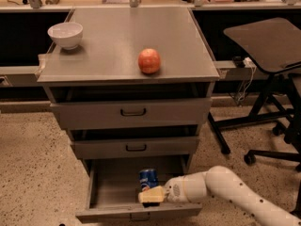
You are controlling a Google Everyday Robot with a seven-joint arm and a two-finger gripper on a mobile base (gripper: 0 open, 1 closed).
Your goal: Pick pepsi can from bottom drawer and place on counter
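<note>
Three drawers are recorded: one top drawer (pixel 131 113), one middle drawer (pixel 135 148) and one bottom drawer (pixel 113 192). One can (pixel 148 177) is counted. One apple (pixel 149 61) and one bowl (pixel 65 35) are noted on the single counter (pixel 117 41). One side table (pixel 268 39) is listed. One gripper (pixel 151 196) is observed, positioned above the bottom drawer, holding the can.
</note>
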